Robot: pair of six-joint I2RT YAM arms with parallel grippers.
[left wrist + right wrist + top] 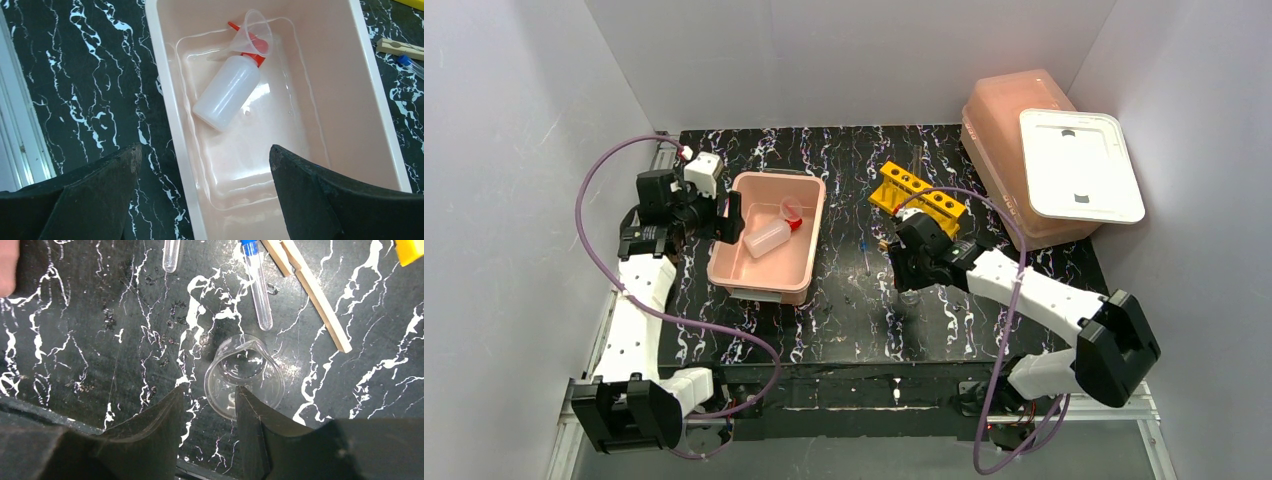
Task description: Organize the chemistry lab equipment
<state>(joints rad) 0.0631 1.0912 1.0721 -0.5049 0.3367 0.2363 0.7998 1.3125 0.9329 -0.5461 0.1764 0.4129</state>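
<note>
Red-capped squeeze bottle [227, 92] and clear funnel [255, 32] lie in the pink tub [167, 105] beneath the wide-spread left gripper [204, 152]; right gripper [209, 390], half spread, straddles the rim of a clear beaker [250, 365]; test tubes [260, 295] and wooden clamp [312, 302] lie unsorted near the yellow rack [916, 192].

Glossy pink plastic tub [310, 90], translucent plastic bottle [227, 92], clear glassy beaker [250, 372], wooden holder [310, 295]
</note>
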